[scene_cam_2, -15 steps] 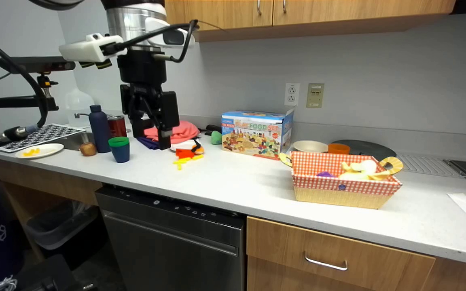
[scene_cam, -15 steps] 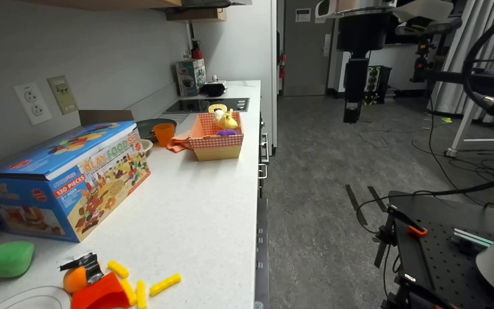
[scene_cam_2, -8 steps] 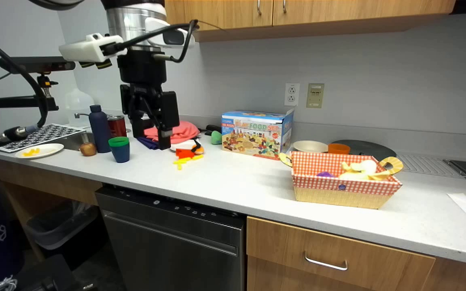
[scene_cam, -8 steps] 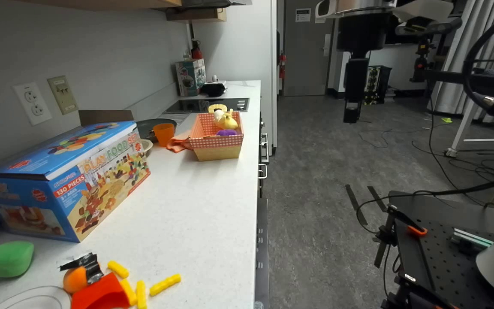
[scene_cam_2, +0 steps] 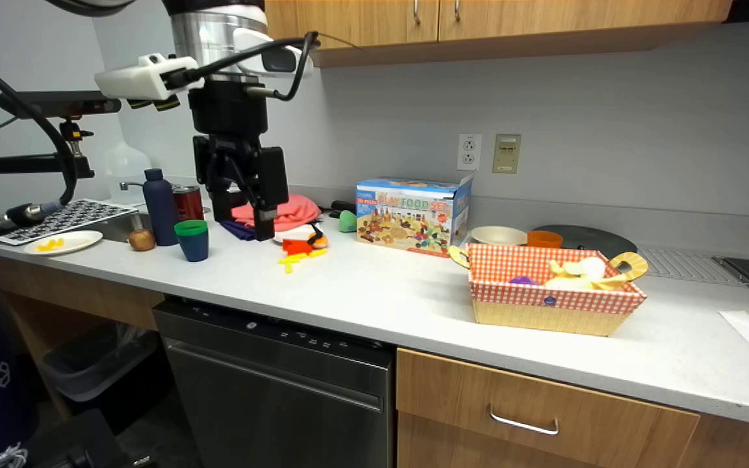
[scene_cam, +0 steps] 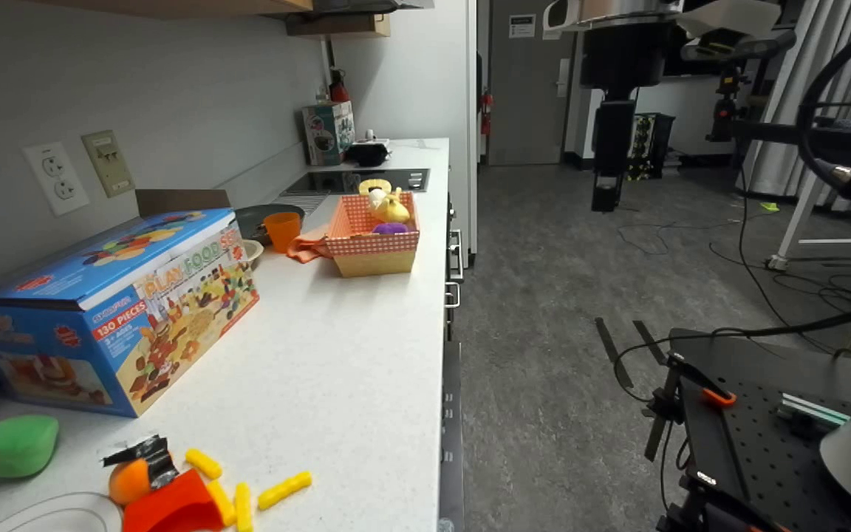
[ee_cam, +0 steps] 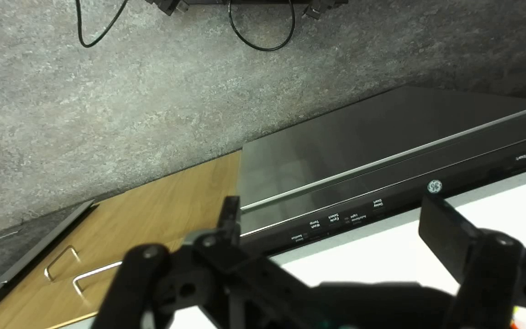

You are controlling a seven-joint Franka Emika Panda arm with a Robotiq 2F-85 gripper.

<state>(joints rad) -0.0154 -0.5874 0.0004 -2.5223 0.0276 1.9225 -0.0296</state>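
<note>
The gripper stands wide open in the wrist view, its dark fingers spread well apart and nothing held between them. Across the gap runs the front edge of the countertop, bordered by the dishwasher and, towards the left of the picture, a wooden cabinet front. A patch of yellow and red shows at the lower right, too blurred to name.

In an exterior view, the fingers point down, higher than the countertop and touching nothing. The red container lies on the countertop, below the gripper and to its right in the picture; the depth between them cannot be judged. A green-topped blue cup stands to the left, and a checked basket sits well apart at the right.

In an exterior view, the gripper shows edge-on against the floor, its opening hidden. The red container lies on its side at the lower left, well apart from the gripper, with yellow sticks near its mouth and an orange toy right beside it.
</note>
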